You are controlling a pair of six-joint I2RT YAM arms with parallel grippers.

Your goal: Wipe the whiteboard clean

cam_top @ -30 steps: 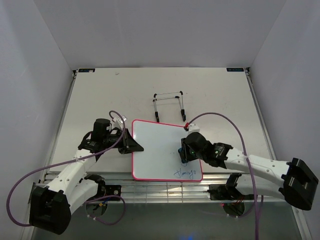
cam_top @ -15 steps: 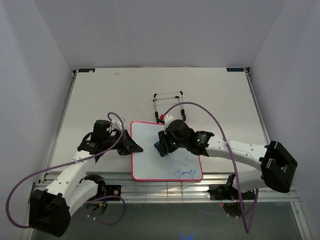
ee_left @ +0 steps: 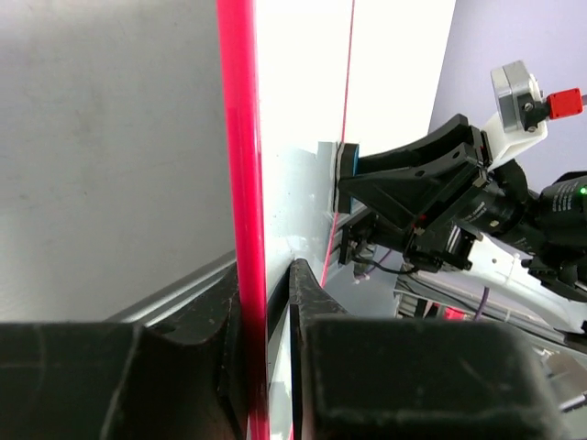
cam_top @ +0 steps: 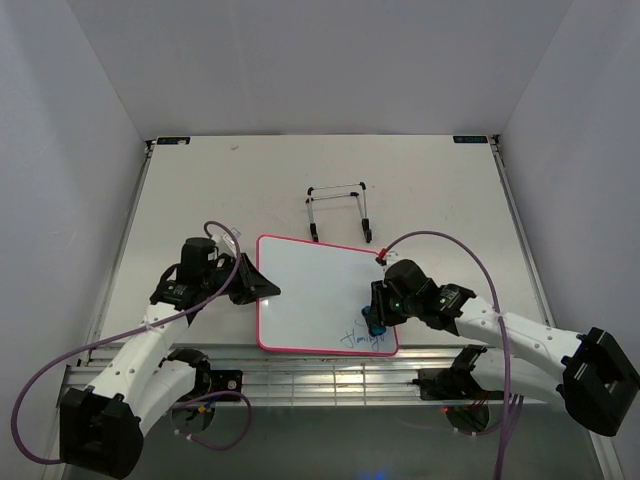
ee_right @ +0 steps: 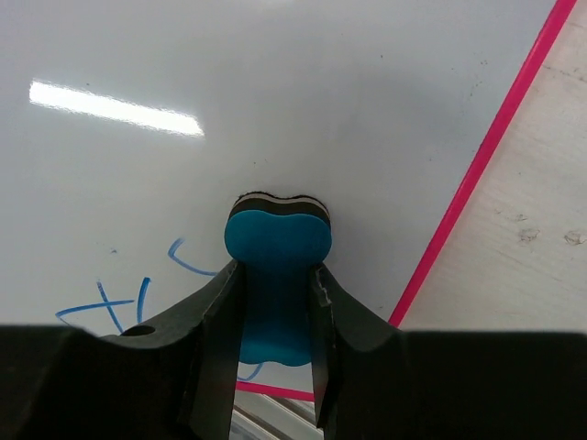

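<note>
The whiteboard (cam_top: 315, 290), white with a thin pink-red frame, is held tilted near the table's front edge, its left side raised. Blue handwriting (cam_top: 362, 338) sits near its front right corner. My left gripper (cam_top: 262, 288) is shut on the board's left edge; in the left wrist view the frame (ee_left: 240, 183) runs between the fingers. My right gripper (cam_top: 376, 318) is shut on the blue bone-shaped eraser (ee_right: 277, 275) and presses it on the board (ee_right: 229, 110) just above the writing (ee_right: 119, 298). The eraser also shows in the top view (cam_top: 374, 325).
A thin silver wire stand (cam_top: 339, 208) stands behind the board. The table's front edge with a metal rail (cam_top: 330, 370) is just in front of the board. Purple cables loop from both arms.
My right gripper with the eraser swept from the board's right side to its upper middle, then back to the front right by the writing. The board and left gripper shifted slightly.
</note>
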